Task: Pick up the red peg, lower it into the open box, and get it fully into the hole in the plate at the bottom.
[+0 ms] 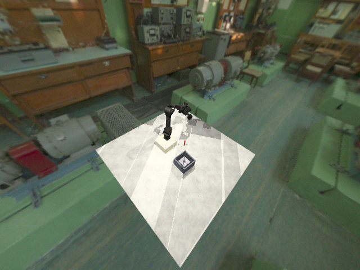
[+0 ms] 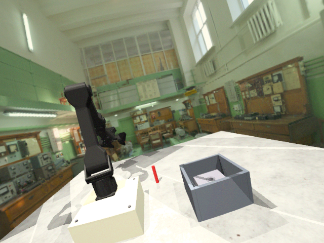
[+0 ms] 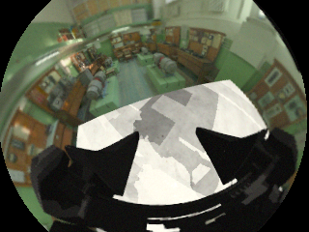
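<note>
The red peg (image 1: 184, 142) (image 2: 155, 174) stands on end on the table, between the arm's base and the box, and looks slightly tilted in the exterior view. The open dark grey box (image 1: 178, 167) (image 2: 222, 198) stands on the table. The pale plate (image 1: 180, 161) (image 2: 213, 173) lies at its bottom, with a small round hole (image 2: 210, 178) and nothing in it. My gripper (image 1: 189, 116) (image 2: 117, 143) (image 3: 168, 132) is open and empty, high above the table and beyond the peg as the top camera sees it. The peg is not visible in the wrist view.
The arm's cream base block (image 1: 166, 143) (image 2: 110, 216) stands beside the peg, on the side away from the box. The pale table (image 1: 200, 185) (image 2: 167, 209) has light and dark shadow patches. The box walls rise well above the plate.
</note>
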Robot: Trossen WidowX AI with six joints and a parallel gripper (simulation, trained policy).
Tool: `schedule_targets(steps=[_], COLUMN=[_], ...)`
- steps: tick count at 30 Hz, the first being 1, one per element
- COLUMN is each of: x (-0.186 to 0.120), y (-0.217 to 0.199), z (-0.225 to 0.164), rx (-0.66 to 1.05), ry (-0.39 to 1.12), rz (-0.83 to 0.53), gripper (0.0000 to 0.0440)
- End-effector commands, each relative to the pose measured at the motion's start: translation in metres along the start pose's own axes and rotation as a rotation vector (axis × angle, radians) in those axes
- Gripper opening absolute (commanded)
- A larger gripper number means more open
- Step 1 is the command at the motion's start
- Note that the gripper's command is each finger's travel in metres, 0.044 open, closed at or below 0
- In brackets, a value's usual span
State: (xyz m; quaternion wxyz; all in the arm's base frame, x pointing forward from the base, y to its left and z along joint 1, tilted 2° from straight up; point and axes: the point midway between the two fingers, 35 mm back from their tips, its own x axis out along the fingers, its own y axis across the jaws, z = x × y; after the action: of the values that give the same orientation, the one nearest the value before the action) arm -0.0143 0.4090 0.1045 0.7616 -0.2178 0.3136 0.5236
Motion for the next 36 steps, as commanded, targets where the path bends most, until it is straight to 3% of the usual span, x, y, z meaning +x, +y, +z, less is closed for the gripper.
schedule_targets(steps=[1, 9, 17, 26, 36], x=[-0.007, -0.033, -0.063, -0.091, -0.113], y=[-0.026, -0.105, -0.182, -0.254, -0.302], z=[0.025, 0.072, 0.085, 0.061, 0.004], rx=[0.105, 0.363, 0.615, 0.901, 1.191], ry=[-0.008, -0.036, -0.054, -0.011, 0.104], rz=[-0.010, -0.064, -0.135, -0.256, -0.423], gripper=[0.0404, 0.0391, 0.0396, 0.0402, 0.0408])
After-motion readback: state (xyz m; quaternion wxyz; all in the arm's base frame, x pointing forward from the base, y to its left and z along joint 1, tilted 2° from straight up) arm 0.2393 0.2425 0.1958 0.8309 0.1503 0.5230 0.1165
